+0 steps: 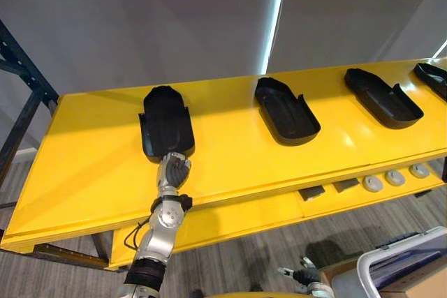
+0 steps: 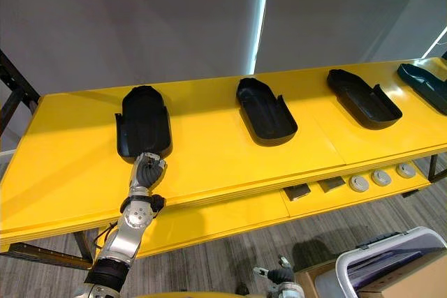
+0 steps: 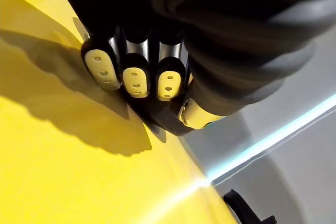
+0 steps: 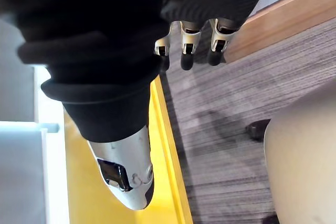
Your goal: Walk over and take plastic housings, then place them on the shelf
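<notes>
Pinching the near end of the leftmost housing (image 1: 166,125), the left hand (image 1: 173,170) looks clenched on its rim. The housing lies flat on the yellow shelf (image 1: 84,165). Best keep it level and in line with the other housings (image 1: 286,111). The right hand (image 4: 187,38) hangs relaxed and empty, down low.

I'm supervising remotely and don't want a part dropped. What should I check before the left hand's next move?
1. Left hand on the leftmost housing: fingers curled at its near end. Ok.
2. Thumb contact on that housing: cannot tell.
3. Housing supported by the yellow shelf top: it lies flat, well back from the front edge. Ok.
4. Gap to the second housing: clearly apart. Ok.
5. Right hand free: fingers relaxed, holding nothing, hanging low over the floor. Ok.
</notes>
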Robot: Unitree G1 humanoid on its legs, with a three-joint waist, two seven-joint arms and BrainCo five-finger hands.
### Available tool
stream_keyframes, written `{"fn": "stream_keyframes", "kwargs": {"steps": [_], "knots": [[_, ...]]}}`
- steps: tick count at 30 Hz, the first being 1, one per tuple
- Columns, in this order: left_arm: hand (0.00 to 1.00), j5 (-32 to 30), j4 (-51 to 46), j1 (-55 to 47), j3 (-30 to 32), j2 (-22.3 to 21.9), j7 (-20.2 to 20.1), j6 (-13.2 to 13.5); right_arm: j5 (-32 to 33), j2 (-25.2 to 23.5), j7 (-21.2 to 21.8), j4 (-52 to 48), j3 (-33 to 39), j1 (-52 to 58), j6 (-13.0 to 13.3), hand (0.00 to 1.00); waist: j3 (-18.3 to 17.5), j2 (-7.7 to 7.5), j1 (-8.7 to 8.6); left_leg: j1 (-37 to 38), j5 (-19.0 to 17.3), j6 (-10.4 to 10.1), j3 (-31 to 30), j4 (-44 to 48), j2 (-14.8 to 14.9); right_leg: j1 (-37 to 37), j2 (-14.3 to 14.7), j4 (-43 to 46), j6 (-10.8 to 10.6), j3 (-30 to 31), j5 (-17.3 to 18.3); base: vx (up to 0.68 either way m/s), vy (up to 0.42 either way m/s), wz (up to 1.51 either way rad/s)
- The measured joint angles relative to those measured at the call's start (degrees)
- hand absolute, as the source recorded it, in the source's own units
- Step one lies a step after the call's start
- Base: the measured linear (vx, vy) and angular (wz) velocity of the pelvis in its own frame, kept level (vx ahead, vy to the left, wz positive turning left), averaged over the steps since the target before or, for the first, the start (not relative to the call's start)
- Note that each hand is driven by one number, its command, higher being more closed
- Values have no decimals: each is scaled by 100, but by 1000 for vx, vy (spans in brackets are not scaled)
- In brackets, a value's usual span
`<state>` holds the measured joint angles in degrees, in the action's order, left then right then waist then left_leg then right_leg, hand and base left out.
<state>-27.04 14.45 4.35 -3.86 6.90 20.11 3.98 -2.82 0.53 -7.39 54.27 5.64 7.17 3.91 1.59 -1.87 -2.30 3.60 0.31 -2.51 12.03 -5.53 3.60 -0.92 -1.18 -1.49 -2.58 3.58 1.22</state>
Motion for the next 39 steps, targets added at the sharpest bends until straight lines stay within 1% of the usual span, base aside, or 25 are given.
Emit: {"fn": "stream_keyframes", "kwargs": {"steps": [2,3,5,6,7,8,9,10,12,13,15,17,19,20,21,22,23,24,25,27,28,29,30,33,39], "knots": [[100,87,-529,-241,34,3,-8,1,0,-4,-2,70,6,-43,0,0,9,-12,-3,1,0,0,-27,2,-1,-36,-2,-1,0,-25,0,22,-21,9],[100,187,-1158,-456,128,11,-8,43,0,-5,-7,73,9,-49,2,0,33,-12,5,14,1,1,-79,3,-2,-91,-3,-6,0,-66,0,34,-21,13],[100,314,-1905,-666,369,17,-6,104,1,1,-6,107,19,-51,12,0,34,-10,36,16,2,1,-110,9,8,-103,-1,17,0,-52,0,18,-19,12],[100,424,-2455,-783,610,39,9,219,1,7,-6,115,20,-42,12,0,37,-6,86,24,3,0,-128,10,15,-115,0,36,0,-57,0,-1,-14,7],[100,475,-2685,-824,727,57,20,288,1,8,-6,117,21,-34,12,0,40,-1,118,34,3,0,-142,11,18,-130,-1,44,0,-60,0,-13,-14,10],[100,599,-3091,-878,976,75,40,404,0,16,-5,121,36,-13,11,0,53,19,190,57,0,0,-185,11,27,-164,-1,72,1,-74,1,-42,-14,22],[100,808,-3434,-975,1285,70,139,553,-2,31,-2,121,45,-14,11,0,69,45,201,42,-6,-1,-283,10,48,-204,0,123,-5,-131,20,-51,-18,29],[100,904,-3574,-1014,1456,69,188,609,-2,37,-1,118,50,-13,12,0,74,53,207,40,-16,-9,-336,9,45,-207,-2,161,-8,-164,54,-53,-22,40],[100,1269,-3796,-1168,2246,50,468,778,-5,68,5,118,52,26,2,0,92,59,325,44,-46,-10,-461,8,20,-207,-48,316,4,-208,204,-35,-11,32],[100,1397,-3805,-1243,2449,46,558,786,-5,79,7,118,48,28,-1,0,97,61,342,47,-45,-10,-486,8,19,-209,-66,346,5,-225,230,-32,6,24],[100,1744,-3787,-1568,3052,-19,786,782,-6,70,2,99,46,8,-4,0,103,53,352,2,-47,-12,-633,86,10,-240,-86,421,14,-365,319,-30,-20,37],[100,2050,-3637,-1817,3315,-32,849,777,-8,67,-1,84,32,32,-16,0,107,46,434,-10,-56,-19,-718,163,13,-303,-92,452,39,-484,370,-19,-40,33],[100,2312,-3038,-2053,3371,-68,713,737,-12,62,3,3,13,61,-45,0,100,37,603,-69,-91,-27,-740,294,31,-329,-87,479,64,-573,399,-19,-33,19],[100,2323,-2827,-2109,3364,-85,613,676,-16,51,5,-51,10,65,-54,0,103,41,633,-102,-113,-30,-748,347,35,-329,-86,479,66,-590,400,-29,-32,14],[100,2358,-2215,-2281,3355,-161,347,496,-33,15,12,-215,9,56,-63,0,103,47,633,-180,-188,-9,-758,487,43,-330,-91,485,70,-634,403,-25,-22,6],[100,2358,-1934,-2331,3343,-187,238,425,-62,-1,15,-275,9,49,-67,0,104,46,633,-193,-205,-19,-757,551,43,-330,-96,499,65,-646,408,-19,-23,4],[100,2356,-1306,-2355,3320,-239,30,264,-126,-24,24,-409,6,65,-73,0,102,42,632,-186,-203,-21,-756,595,41,-332,-106,558,47,-665,450,0,0,0],[100,2358,-992,-2354,3318,-268,-62,212,-138,-29,31,-437,5,58,-73,0,99,36,631,-178,-202,-21,-756,608,37,-337,-112,580,30,-669,466,0,0,0],[100,2362,-390,-2353,3308,-339,-238,122,-152,-37,34,-496,6,58,-76,0,84,11,630,-174,-208,-18,-754,632,25,-331,-129,630,20,-673,493,0,0,0],[100,2420,586,-2349,3194,-464,-435,60,-184,-59,34,-555,11,88,-80,0,76,-6,627,-170,-216,-6,-744,644,-5,-330,-165,646,8,-676,508,0,0,0],[100,2421,844,-2349,3119,-484,-496,38,-184,-70,32,-554,11,101,-83,0,65,-25,627,-169,-217,-4,-743,641,-16,-330,-175,646,4,-677,510,0,0,0],[100,2421,1329,-2348,2962,-534,-600,21,-184,-99,33,-552,11,123,-97,0,49,-51,625,-158,-217,-1,-741,630,-38,-333,-195,649,-4,-676,515,0,0,0],[0,2418,1750,-2347,2809,-590,-687,9,-183,-133,31,-547,12,135,-111,0,34,-75,622,-121,-215,1,-725,597,-57,-343,-213,654,-18,-664,524,0,23,-3],[0,2412,2364,-2296,2587,-717,-781,-2,-179,-168,30,-493,14,177,-112,0,30,-85,614,-27,-214,4,-699,525,-100,-384,-258,656,-50,-651,544,-1,8,-2],[0,2276,3094,-2013,2520,-739,-777,6,-171,-96,11,-126,98,130,-121,0,32,2,611,119,-165,53,-625,269,-176,-341,-298,644,-93,-552,571,13,8,-7]]}}
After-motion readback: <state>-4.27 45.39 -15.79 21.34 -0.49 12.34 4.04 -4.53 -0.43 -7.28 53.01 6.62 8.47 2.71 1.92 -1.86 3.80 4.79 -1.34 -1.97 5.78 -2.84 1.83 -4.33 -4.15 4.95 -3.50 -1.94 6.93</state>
